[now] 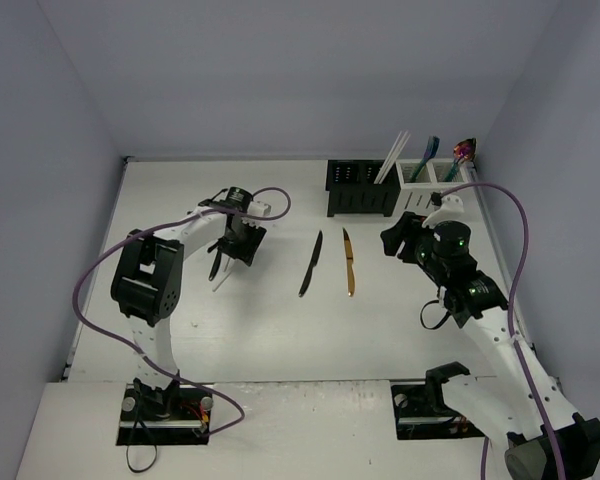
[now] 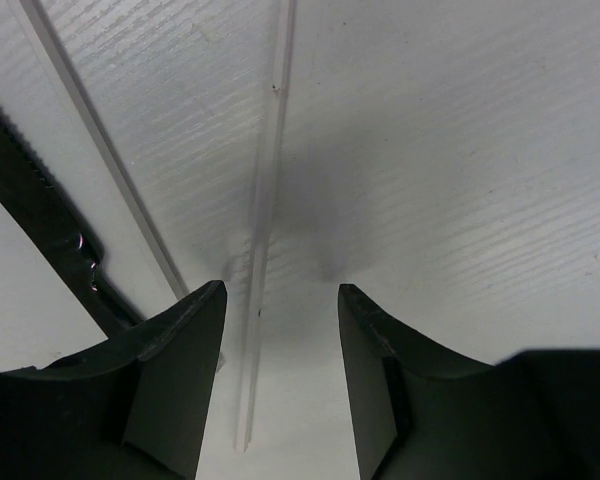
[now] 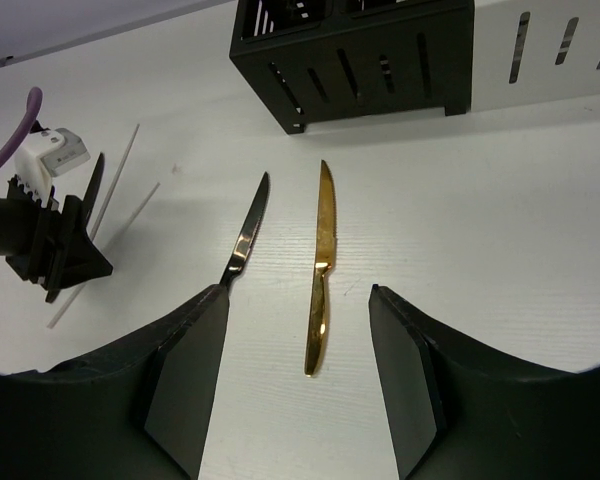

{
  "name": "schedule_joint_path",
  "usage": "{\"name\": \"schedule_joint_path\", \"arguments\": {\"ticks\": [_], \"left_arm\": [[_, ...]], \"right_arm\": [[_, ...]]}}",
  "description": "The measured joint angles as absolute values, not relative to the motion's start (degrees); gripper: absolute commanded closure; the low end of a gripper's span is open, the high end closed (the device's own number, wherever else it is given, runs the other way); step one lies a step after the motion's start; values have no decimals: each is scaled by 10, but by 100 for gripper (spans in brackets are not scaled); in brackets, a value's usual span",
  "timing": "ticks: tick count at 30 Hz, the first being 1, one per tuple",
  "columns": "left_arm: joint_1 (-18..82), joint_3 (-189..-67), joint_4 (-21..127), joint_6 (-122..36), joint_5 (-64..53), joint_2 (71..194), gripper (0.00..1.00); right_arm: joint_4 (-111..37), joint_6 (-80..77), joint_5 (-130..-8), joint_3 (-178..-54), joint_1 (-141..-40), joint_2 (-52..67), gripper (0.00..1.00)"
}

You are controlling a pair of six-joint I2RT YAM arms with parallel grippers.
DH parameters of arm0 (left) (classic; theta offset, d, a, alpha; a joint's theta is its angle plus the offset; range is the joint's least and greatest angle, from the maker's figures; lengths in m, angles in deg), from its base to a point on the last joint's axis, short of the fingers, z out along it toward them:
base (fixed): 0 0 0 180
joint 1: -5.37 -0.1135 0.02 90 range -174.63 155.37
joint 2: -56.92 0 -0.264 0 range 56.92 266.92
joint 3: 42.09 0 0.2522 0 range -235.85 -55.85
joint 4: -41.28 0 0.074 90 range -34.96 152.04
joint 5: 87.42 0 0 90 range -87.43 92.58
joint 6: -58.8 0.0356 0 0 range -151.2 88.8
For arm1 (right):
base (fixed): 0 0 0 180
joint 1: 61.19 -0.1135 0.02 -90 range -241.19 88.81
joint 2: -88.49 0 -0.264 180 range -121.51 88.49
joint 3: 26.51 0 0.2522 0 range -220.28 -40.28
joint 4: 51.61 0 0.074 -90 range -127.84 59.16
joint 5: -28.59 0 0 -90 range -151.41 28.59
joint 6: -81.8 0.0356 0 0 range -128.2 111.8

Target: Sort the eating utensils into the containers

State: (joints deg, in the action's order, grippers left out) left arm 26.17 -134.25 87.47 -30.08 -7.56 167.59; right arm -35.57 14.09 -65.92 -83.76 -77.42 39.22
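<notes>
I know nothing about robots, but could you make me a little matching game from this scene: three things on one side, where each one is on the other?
Things:
1. gold knife
2. blue utensil
3. loose white chopstick

Places:
A. on the table, between the left arm's fingers
B. standing in the white caddy
C. lying flat beside the black knife

Pairs: 1-C, 2-B, 3-A
</notes>
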Motion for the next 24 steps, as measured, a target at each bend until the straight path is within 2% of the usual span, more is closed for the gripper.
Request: {"name": "schedule_joint_path", "arguments": {"ticks": [6,11,12,20,24], "left_arm": [[262,-1350,890,-310,-64,1690,70],[266,-1348,894,-328,-57,1690,96],[269,-1348,895,-330,-54,1689,98],[332,-1337,900,-354,-49,1672,100],[374,-1325,898,-378,-63,1615,100]], "right_arm": [[-354,141,-660,-838,-774,392,44],[-354,144,-662,-835,-774,392,44],[-354,145,-664,-834,-774,391,44],[-354,156,-690,-833,-786,381,40],[-355,175,-698,-833,-827,378,38]]}}
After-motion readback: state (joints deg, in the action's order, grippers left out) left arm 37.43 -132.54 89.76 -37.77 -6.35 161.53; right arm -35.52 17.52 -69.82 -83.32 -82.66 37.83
